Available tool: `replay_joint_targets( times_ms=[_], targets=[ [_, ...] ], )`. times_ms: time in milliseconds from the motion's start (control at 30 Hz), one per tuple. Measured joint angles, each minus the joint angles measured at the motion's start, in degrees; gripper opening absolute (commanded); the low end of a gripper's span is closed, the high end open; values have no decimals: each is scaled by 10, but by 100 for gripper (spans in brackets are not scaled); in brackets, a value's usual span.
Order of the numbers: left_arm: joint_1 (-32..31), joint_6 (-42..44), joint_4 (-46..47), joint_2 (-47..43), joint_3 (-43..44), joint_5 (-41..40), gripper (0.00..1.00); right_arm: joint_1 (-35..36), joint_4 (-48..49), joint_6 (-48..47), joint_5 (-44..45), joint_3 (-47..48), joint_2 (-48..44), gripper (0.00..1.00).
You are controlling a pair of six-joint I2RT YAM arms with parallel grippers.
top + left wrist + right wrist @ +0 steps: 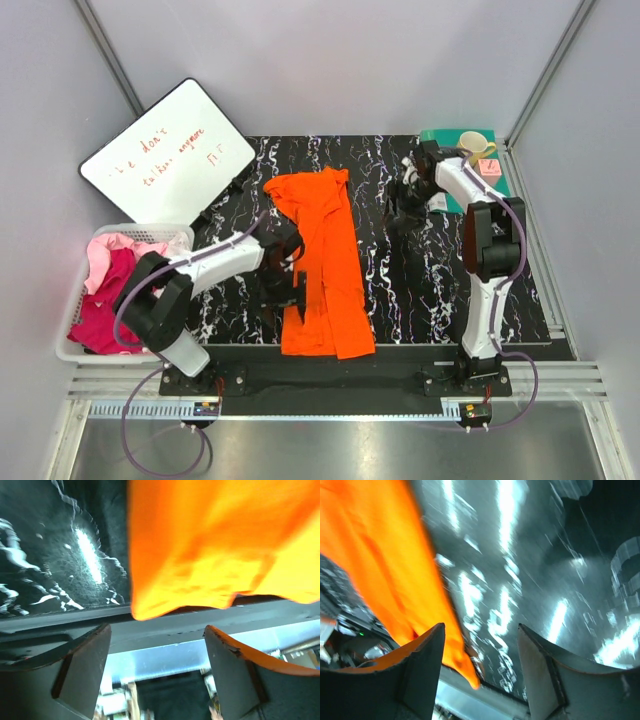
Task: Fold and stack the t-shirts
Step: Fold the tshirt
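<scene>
A bright orange t-shirt lies as a long, narrow strip down the middle of the black marbled table. My left gripper hovers at the shirt's left edge, open, with nothing between its fingers. In the left wrist view the gripper sits just off the orange hem. My right gripper is open over bare table to the right of the shirt. In the blurred right wrist view the orange cloth lies beside the gripper's left finger. More t-shirts, pale pink and magenta, are piled in a basket.
The white basket stands on the table's left end. A whiteboard with red writing leans at the back left. A teal mat at the back right carries a cup and a small pink object.
</scene>
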Motion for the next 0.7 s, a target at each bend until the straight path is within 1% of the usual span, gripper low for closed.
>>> replay_joint_targets(
  times_ms=[200,333,433,500,633,700],
  targets=[
    [20,20,-35,-2,165,-82,83,18,22,5,-30,156,67,61],
    [69,27,-29,37,255,-111,83,20,34,16,-45,271,138,61],
    [117,30,-16,103,311,-117,82,20,38,26,-54,345,195,61],
    [150,32,-13,173,369,-114,83,20,37,31,-56,388,229,61],
    [190,33,1,281,467,-99,82,20,34,47,-62,464,286,60],
    [205,28,13,318,504,-81,82,20,33,55,-67,491,304,60]
  ],
)
